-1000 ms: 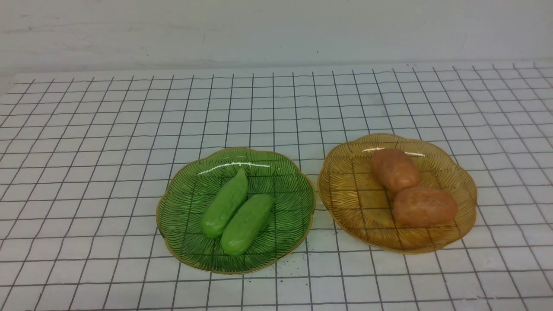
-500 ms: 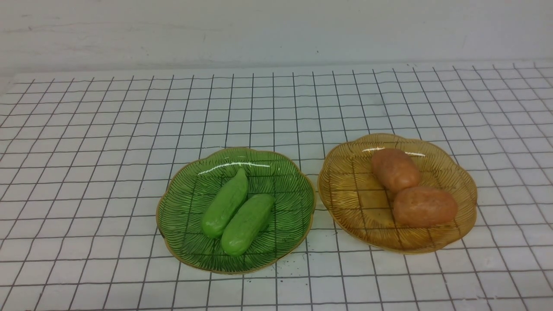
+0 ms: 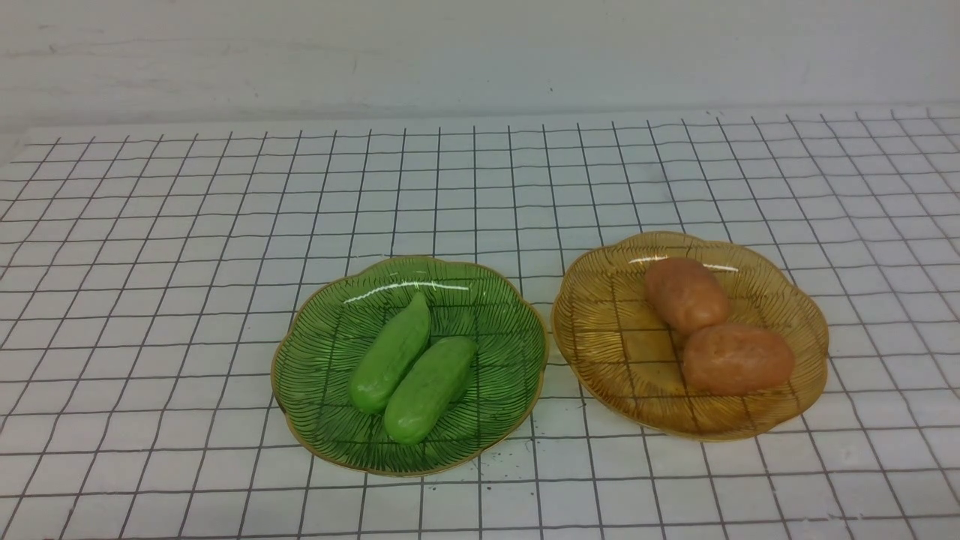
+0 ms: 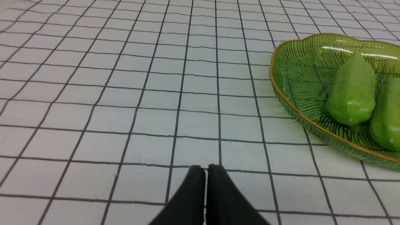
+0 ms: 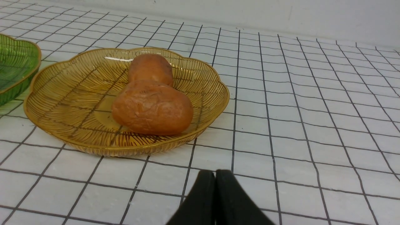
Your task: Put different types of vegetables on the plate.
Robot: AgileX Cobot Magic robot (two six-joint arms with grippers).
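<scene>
Jaws closed on both arms, nothing between them: L gripper has its tips together over bare tabletop, w/ the green plate off to one side of its wrist view; R gripper likewise has its tips together, w/ the amber plate near it in its wrist view. Both show only in the wrist views, not in the front one.

Next out, the green plate, left of ctr, scalloped w/ a thin gold rim, see-through enough that the grid lines show. On it, 2 green cucumbers lie side by side, both slanted, far ends toward the right. Nearer one, the right cucumber, is blunt at its near end; the left cucumber, a bit farther back, tapers to a point at its far end.

Amber plate sits to the right, just beside the green one & reaching a bit farther back, same wavy rim & ribbed surface. 2 orange-brown potatoes are on it, right of its ctr: the near potato lies roughly crosswise; the far potato is slanted behind it, the 2 touching.

Under it all, a white table w/ dark grid lines; at the back, a pale wall w/ faint smudges, mostly upper L.
</scene>
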